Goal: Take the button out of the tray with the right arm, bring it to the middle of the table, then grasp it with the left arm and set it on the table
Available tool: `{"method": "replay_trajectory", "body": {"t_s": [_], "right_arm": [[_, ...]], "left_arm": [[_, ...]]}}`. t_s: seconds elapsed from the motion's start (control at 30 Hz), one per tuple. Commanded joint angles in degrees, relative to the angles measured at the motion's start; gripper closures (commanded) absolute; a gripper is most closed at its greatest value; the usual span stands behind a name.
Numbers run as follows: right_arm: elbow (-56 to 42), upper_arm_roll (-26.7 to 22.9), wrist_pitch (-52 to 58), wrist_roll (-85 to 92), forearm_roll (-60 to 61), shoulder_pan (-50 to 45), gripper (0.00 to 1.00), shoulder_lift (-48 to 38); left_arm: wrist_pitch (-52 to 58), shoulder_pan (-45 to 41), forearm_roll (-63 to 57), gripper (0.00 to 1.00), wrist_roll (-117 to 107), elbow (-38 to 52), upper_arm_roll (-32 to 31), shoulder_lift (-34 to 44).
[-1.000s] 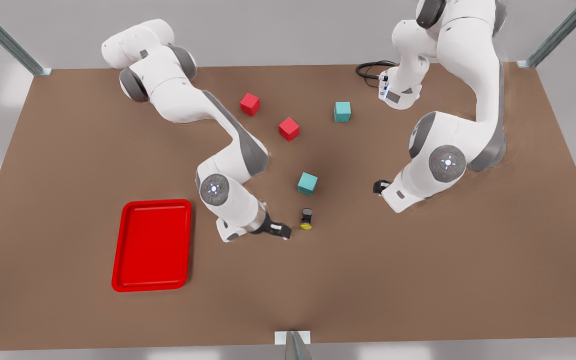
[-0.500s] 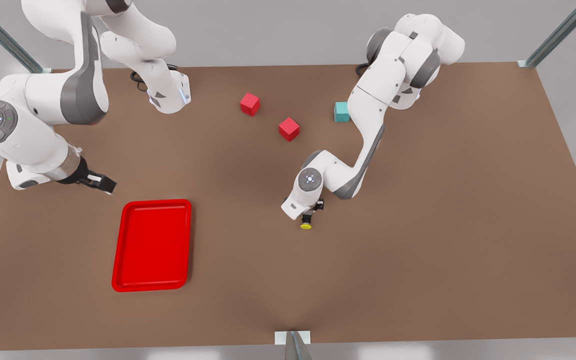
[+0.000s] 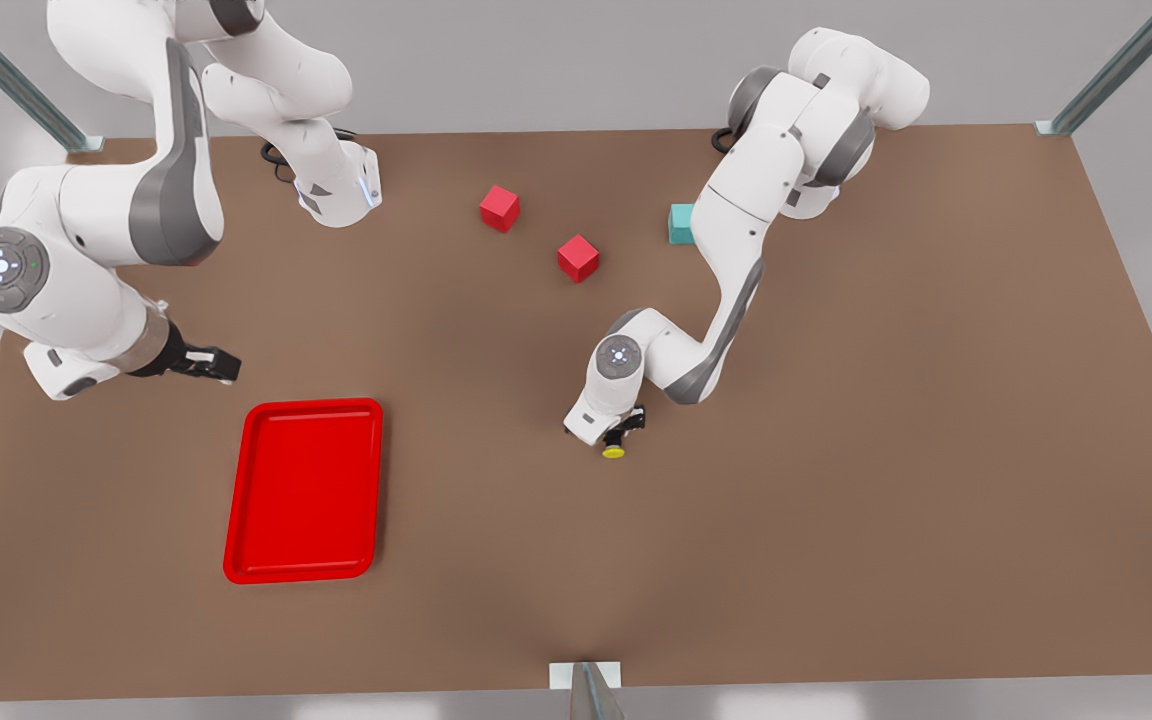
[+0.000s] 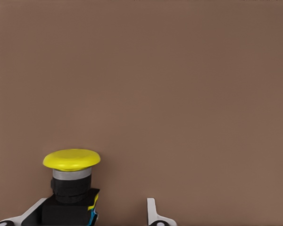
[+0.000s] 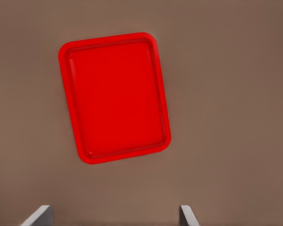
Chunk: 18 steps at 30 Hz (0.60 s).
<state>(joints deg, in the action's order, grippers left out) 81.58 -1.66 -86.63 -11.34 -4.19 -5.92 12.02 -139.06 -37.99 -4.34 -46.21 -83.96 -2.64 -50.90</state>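
Button: the button lies at the centre of the table, yellow cap toward the lower edge.
Left gripper: the left gripper is around its dark body, fingers apart.
Tray: the tray, lower left, holds nothing.
Right gripper: the right gripper hangs wide open above the tray's upper left, waiting.
Room: bare brown surface at lower right.

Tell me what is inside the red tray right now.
Nothing: the red tray shows only its bare red floor, with no part covered. The button lies on the table at the left gripper; the right gripper hovers beyond the tray.
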Motion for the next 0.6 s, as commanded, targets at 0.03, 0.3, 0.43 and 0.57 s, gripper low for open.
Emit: {"method": "replay_trajectory", "body": {"t_s": [0.03,0.3,0.43,0.57], "right_arm": [[-0.1,0.0,-0.1,7.1,-0.1,0.0,0.0,0.4],[-2.0,0.0,-0.7,7.3,1.4,1.0,0.0,2.3],[-2.0,0.0,-0.7,7.4,1.5,1.4,0.0,2.2],[-2.0,0.0,-0.7,7.3,1.5,1.4,0.0,2.2]], "left_arm": [[1.2,0.0,-0.1,0.0,-3.3,0.0,0.0,0.1],[6.7,0.8,-0.1,0.27,0.9,0.0,0.1,1.5],[6.8,0.9,-0.1,0.38,0.8,0.1,0.1,1.5],[6.8,1.0,0.0,0.47,0.9,0.2,0.1,1.4]]}}
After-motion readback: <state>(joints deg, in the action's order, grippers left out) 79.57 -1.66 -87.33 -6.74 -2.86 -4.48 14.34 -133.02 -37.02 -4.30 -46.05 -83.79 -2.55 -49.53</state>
